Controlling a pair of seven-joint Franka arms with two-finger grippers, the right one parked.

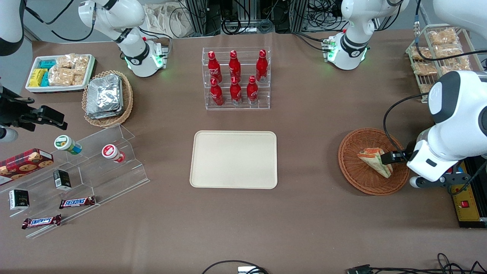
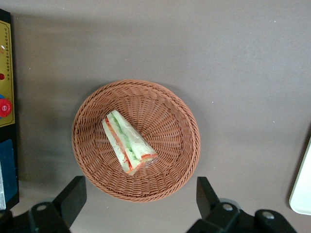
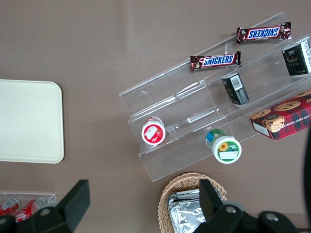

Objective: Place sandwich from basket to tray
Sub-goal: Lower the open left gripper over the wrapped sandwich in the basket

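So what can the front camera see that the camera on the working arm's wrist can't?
Only the front view shows the rack of red cola bottles, the Snickers bars and the whole tray. Only the wrist view clearly shows the sandwich's green filling. Both show the sandwich lying in the wicker basket.

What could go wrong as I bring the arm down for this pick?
The gripper hangs open above the basket, nothing held. The sandwich lies tilted on the basket's sloped weave, so closing fingers might catch the wicker rim or nudge the light basket. Its clear wrap looks slippery and could slide out on the long carry to the tray.
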